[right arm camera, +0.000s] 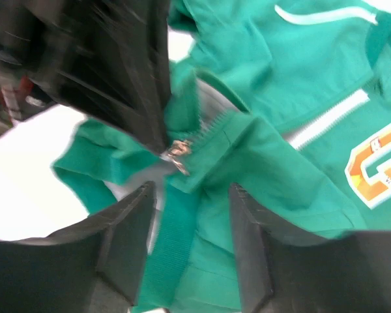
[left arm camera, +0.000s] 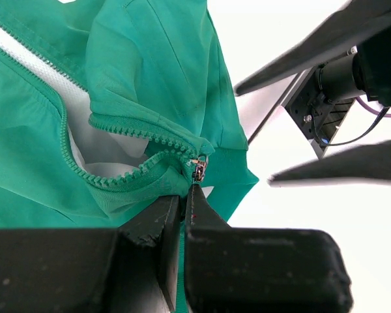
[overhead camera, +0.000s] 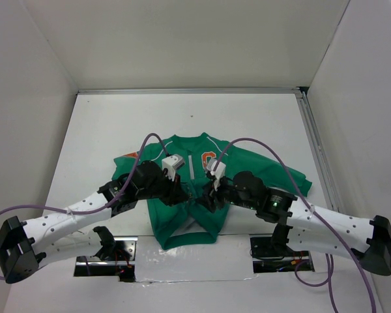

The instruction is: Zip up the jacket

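1. A white table (overhead camera: pixel 182 117) forms the work surface.
2. 3 plain white walls (overhead camera: pixel 182 39) enclose it: left, back, right.
3. A metal rail (overhead camera: pixel 318 143) lines its right edge.
4. Light is even.

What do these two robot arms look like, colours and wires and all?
Both the left arm and right arm have white shells dotted with holes, black joints and black bases. A purple cable runs along each. The left tool and right tool each have two flat black fingers.
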